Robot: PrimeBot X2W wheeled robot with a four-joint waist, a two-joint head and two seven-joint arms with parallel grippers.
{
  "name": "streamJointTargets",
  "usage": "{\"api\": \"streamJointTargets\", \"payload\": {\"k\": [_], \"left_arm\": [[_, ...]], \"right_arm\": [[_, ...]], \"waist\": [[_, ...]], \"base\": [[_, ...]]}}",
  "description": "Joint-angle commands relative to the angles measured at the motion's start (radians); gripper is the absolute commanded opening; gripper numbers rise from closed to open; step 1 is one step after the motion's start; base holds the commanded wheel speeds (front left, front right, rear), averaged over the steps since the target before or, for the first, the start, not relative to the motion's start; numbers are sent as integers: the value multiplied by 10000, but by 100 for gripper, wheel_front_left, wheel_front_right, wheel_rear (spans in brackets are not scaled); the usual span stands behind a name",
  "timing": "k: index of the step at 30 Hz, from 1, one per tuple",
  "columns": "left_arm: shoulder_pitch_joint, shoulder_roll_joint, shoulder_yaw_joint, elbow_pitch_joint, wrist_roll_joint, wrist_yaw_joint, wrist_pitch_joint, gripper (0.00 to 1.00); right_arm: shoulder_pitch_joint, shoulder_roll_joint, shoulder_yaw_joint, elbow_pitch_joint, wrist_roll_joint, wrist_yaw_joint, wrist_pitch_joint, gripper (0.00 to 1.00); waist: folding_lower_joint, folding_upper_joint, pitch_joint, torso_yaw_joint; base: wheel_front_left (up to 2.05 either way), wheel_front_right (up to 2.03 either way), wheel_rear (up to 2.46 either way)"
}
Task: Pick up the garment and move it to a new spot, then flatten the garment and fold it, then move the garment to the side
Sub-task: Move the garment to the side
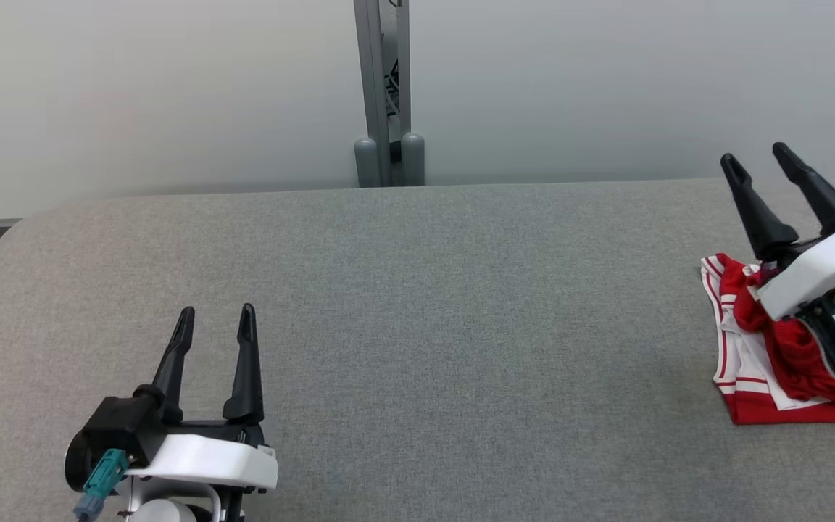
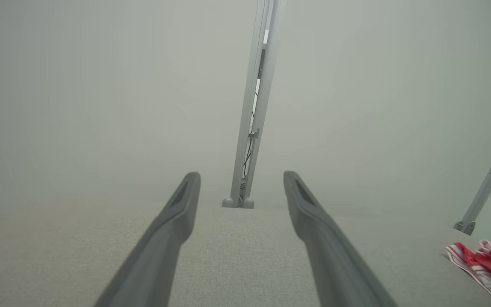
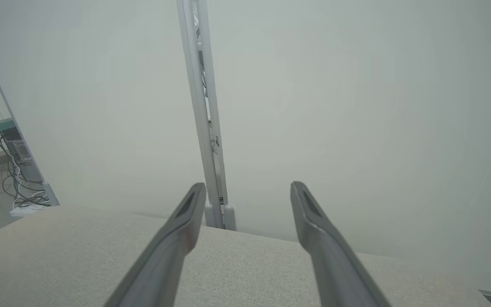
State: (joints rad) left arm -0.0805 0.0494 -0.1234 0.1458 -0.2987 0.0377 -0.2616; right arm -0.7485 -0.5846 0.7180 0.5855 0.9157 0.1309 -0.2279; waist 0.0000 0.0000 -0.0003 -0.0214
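Our black-fingered left gripper point(image 1: 217, 309) and right gripper point(image 1: 754, 152) gape empty, so we judge the red-and-white cloth garment point(image 1: 747, 355) folded and set aside.

The left gripper point(image 1: 216, 314) sits at the lower left of the head view, its two dark fingers pointing up the frame, spread apart with nothing between them. Below them, the left wrist housing point(image 1: 204, 460) is white and carries a teal connector point(image 1: 102, 475) on its left side. The right gripper point(image 1: 756, 155) is at the right edge, mid-height, fingers tilted up and leftward, likewise spread and empty. The white right wrist housing point(image 1: 820, 272) runs off the frame. In each wrist view the fingers rise from the bottom edge, parted wide.
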Motion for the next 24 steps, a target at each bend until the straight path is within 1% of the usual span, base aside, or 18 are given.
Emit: {"api": "streamJointTargets", "payload": {"k": [1,2,3,8,12,14,16,21,22,24], "left_arm": [[152,41,116,-67,89,-48,-36,100],[177,41,194,-99,110,-79,-36,100],[265,41,316,-158,135,-110,-36,100],[556,36,413,-139,146,-90,-36,100],[740,43,372,-68,168,-29,-36,100],[799,40,328,-56,186,-26,-36,100],[896,41,275,-53,196,-1,-36,100],[1091,40,13,147,304,-71,-36,100],[1125,38,-42,223,403,-50,-36,100],[1141,50,-41,308,363,171,-36,100]], "right_arm": [[339,217,-269,-80,-117,-2,-241,100],[563,404,-510,-83,-240,-2,-317,100],[970,841,-1427,-255,-761,-2,-388,100],[3141,2488,-3959,-1764,-2726,-1,-372,100],[4778,3672,-5153,-2914,-4171,-1,-375,100],[5441,4191,-5610,-3347,-4606,-1,-378,100],[5984,4554,-5942,-3647,-4935,-1,-377,100],[6917,5021,-6460,-3814,-5738,-1,-379,100],[7063,5071,-6576,-3718,-5955,-1,-379,100],[7243,5165,-6723,-3532,-6463,-1,-379,100]], "waist": [[0,0,-134,-44],[0,0,-185,-46],[0,0,-260,-48],[0,0,-386,-16],[0,0,-467,29],[0,0,-513,53],[0,0,-554,58],[0,0,-625,53],[0,0,-638,52],[0,0,-654,47]], "base": [[0,0,0],[0,0,0],[0,0,0],[0,0,0],[0,0,0],[0,0,0],[0,0,0],[0,0,0],[0,0,0],[0,0,0]]}}
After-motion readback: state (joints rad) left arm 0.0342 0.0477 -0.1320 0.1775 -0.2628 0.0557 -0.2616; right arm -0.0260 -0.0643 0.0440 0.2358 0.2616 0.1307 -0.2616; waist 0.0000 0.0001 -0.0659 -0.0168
